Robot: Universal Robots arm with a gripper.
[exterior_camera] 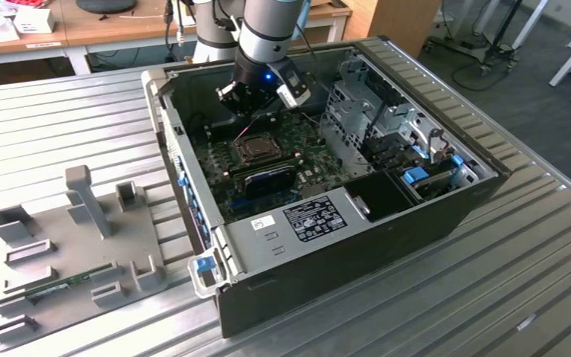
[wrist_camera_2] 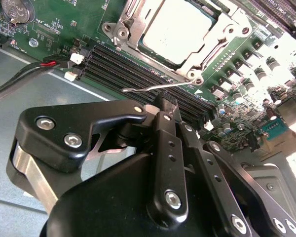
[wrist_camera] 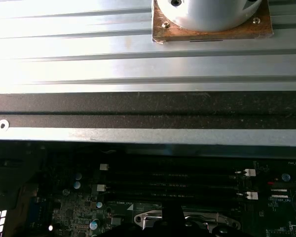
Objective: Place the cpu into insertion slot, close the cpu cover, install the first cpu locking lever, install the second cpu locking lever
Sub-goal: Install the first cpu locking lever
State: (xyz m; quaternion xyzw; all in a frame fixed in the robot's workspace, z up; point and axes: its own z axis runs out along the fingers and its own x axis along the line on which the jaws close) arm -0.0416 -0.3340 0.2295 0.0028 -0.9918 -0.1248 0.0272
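The cpu [wrist_camera_2: 180,29] sits in the slot [exterior_camera: 238,149] under the lowered cover [wrist_camera_2: 131,22]. The gripper [wrist_camera_2: 165,104], fingers pressed together on nothing, hovers just beside a lever [wrist_camera_2: 153,88], a thin wire standing free near the memory slots [wrist_camera_2: 118,64]. Contact cannot be told. Latching well likely needs the tip square on the wire, pushing down, then under its hook.

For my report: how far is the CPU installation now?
Done: the cpu sits under the closed cpu cover. In hand: the gripper is beside a locking lever that stands free, unlatched. Left: latching this lever; the other lever's state is unclear.
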